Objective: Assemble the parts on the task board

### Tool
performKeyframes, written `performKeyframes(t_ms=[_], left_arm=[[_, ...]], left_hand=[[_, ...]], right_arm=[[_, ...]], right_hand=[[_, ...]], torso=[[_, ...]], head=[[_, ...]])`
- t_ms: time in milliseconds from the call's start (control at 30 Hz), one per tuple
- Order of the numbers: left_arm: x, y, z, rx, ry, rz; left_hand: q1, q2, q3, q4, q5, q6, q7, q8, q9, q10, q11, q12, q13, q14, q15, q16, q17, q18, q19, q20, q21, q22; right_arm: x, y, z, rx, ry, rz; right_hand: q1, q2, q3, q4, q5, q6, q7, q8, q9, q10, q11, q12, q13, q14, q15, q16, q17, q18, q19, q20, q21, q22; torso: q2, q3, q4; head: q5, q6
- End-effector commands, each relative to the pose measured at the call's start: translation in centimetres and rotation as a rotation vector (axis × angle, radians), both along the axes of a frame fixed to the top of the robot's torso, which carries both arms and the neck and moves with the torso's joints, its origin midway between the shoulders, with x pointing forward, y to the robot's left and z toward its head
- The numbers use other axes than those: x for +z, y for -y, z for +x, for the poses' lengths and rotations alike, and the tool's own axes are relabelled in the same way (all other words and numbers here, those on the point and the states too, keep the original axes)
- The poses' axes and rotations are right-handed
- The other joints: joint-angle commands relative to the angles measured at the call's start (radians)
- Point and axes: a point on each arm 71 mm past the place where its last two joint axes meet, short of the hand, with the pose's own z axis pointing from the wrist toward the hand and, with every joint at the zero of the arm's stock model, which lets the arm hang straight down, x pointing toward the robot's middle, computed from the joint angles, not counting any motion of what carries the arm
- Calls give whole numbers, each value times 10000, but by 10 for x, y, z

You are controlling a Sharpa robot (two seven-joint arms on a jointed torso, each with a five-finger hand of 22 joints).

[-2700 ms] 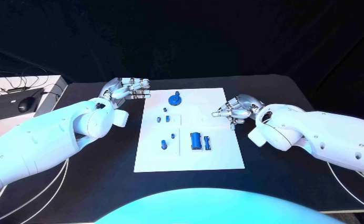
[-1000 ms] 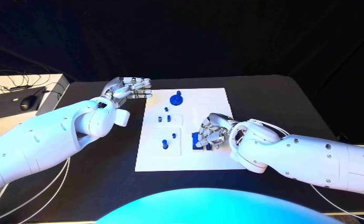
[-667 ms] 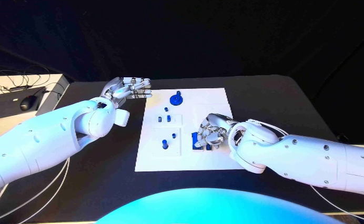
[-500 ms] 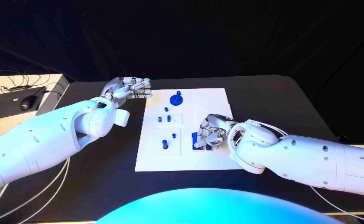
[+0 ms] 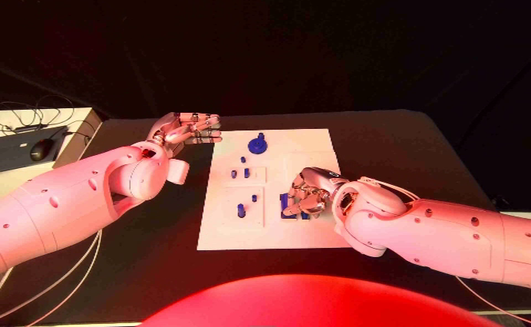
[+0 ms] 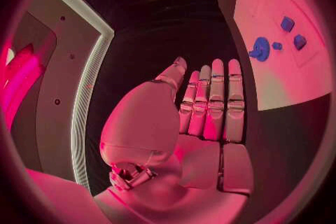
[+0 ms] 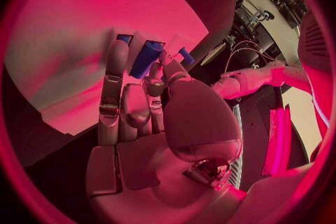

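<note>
task board (image 5: 265,189): right robot hand (image 5: 310,193) over blue cylinder part (image 7: 145,59).

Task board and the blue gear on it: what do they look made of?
The task board looks like matte white plastic or coated sheet: flat, thin, without glare, though the material is unsure. The blue gear looks like moulded or printed plastic: even colour, dull surface, toothed rim seen in the left wrist view.

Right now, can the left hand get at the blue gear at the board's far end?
Probably yes. The left hand is open beside the task board, level with the blue gear, and nothing lies between them.
</note>
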Motion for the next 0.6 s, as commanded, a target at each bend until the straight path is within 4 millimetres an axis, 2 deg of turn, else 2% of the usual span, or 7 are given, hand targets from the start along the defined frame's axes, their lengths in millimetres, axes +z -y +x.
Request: performKeyframes(t_ms=[33,333,400,500,600], left_arm=[[1,2,0,-130,112,-133],[1,3,0,-142,112,-143],[1,3,0,-143,110,-143],[1,2,0,-140,108,-141],[1,2,0,-137,109,-140]], left_hand=[[31,25,-2,-32,-4,11,-1,21,4,-45,-37,-20,-1,-18,-4,-7,13,-72,86,4,45,-11],[31,25,-2,-32,-4,11,-1,21,4,-45,-37,-20,-1,-18,-4,-7,13,-72,86,4,45,-11],[31,25,-2,-32,-4,11,-1,21,4,-45,-37,-20,-1,-18,-4,-7,13,-72,86,4,45,-11],[28,27,-1,-32,-4,9,0,20,4,-46,-36,-20,-1,-18,-4,-7,12,-72,86,4,45,-11],[14,31,3,-33,-5,3,4,18,3,-49,-34,-19,0,-21,-3,-8,10,-75,85,3,45,-7]], right_arm=[[-3,5,0,-245,170,182],[6,6,2,-426,746,1916],[8,8,2,-521,886,2296],[12,13,3,-768,1010,2897],[15,21,4,-1062,1024,3420]], right_hand=[[24,44,10,48,-2,-48,-11,37,-10,34,1,-19,-34,2,-82,29,-11,-137,316,-60,46,7],[-57,10,-90,215,-90,-110,-2,93,10,-8,12,-94,-84,3,-74,54,19,-138,318,-54,28,-2],[-44,28,-114,287,-76,-151,10,89,-4,-50,21,-177,-142,0,-67,46,13,-137,314,-46,15,-10],[-45,79,-120,302,-67,-168,17,70,-23,-77,26,-213,-165,-1,-62,36,3,-137,308,-43,5,-17],[-56,106,-171,304,-77,-219,54,20,-61,-164,54,-327,-238,-11,-44,-4,-34,-135,294,-29,-19,-33]], torso=[[1,5,-15],[-8,6,-11],[-5,3,-8],[-1,5,-9],[-8,2,-14]], head=[[-1,1],[-21,1],[-71,1],[0,1],[-16,1]])
